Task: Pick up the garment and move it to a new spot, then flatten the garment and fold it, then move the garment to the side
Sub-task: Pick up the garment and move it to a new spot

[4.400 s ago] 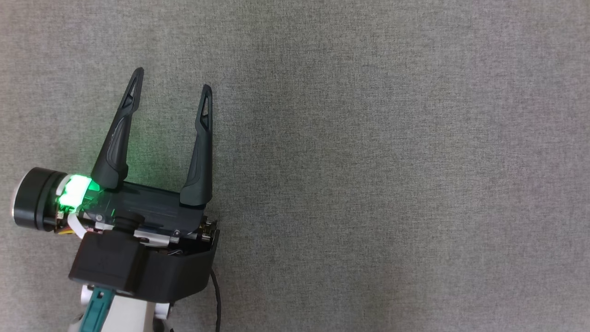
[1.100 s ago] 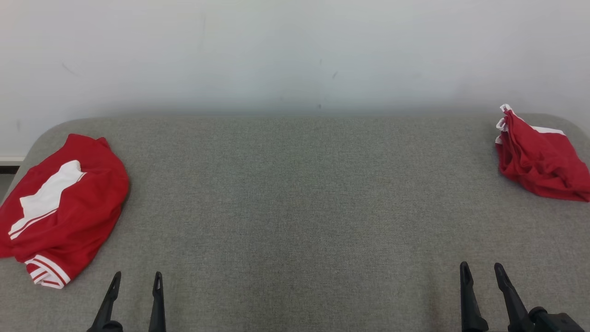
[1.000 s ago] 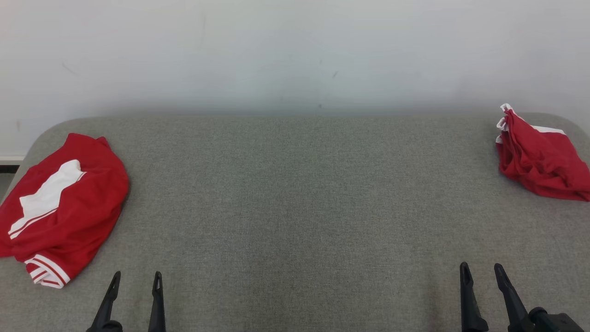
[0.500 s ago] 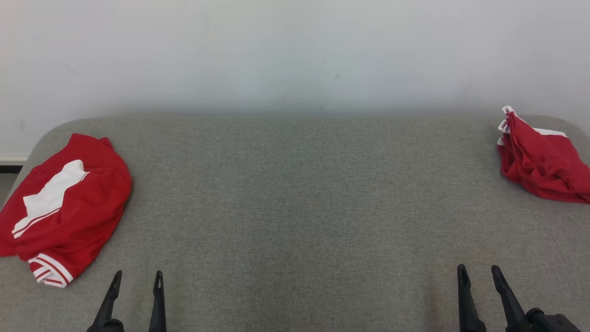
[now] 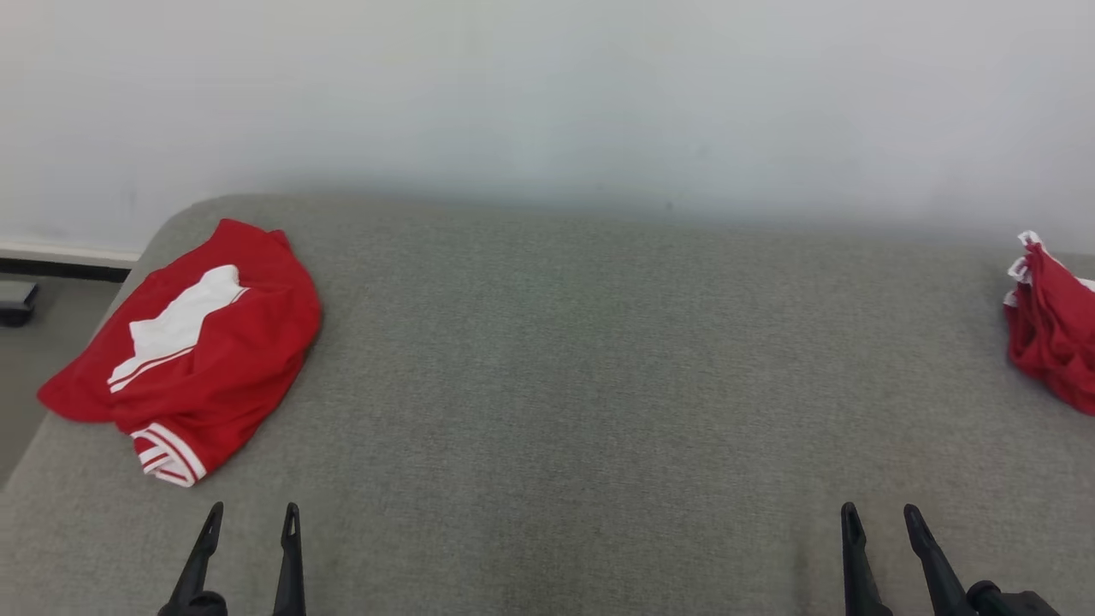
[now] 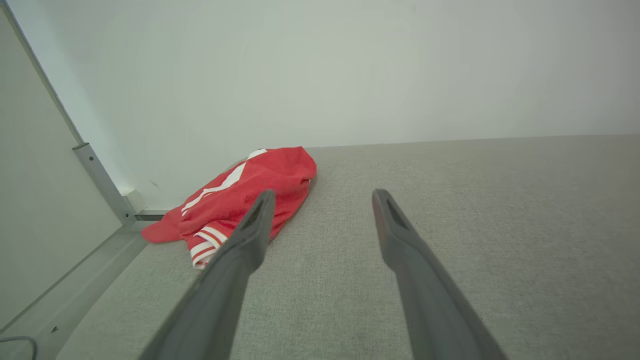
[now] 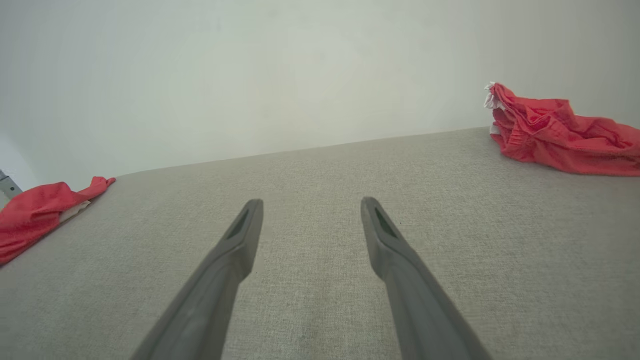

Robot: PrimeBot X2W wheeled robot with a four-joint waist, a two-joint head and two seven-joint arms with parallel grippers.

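A red garment with white panel and striped cuff (image 5: pixel 201 346) lies loosely folded at the far left of the grey table (image 5: pixel 582 385); it also shows as the red garment (image 6: pixel 240 195) ahead-left of my left gripper. A second crumpled red garment (image 5: pixel 1050 334) sits at the right edge, seen too as the crumpled garment (image 7: pixel 555 132). My left gripper (image 5: pixel 251 512) is open near the front edge, below the folded garment, holding nothing. My right gripper (image 5: pixel 881 512) is open at the front right, empty; its fingers (image 7: pixel 240 235) hover over bare cloth.
A pale wall (image 5: pixel 547 94) runs behind the table. The floor and a dark base strip (image 5: pixel 60 269) show past the table's left end. A metal frame post (image 6: pixel 100 182) stands at the left corner. The wide middle of the table is bare grey fabric.
The head camera has turned left, so both garments shifted right in the picture and the floor at the left came into view. Both grippers stay open at the bottom edge.
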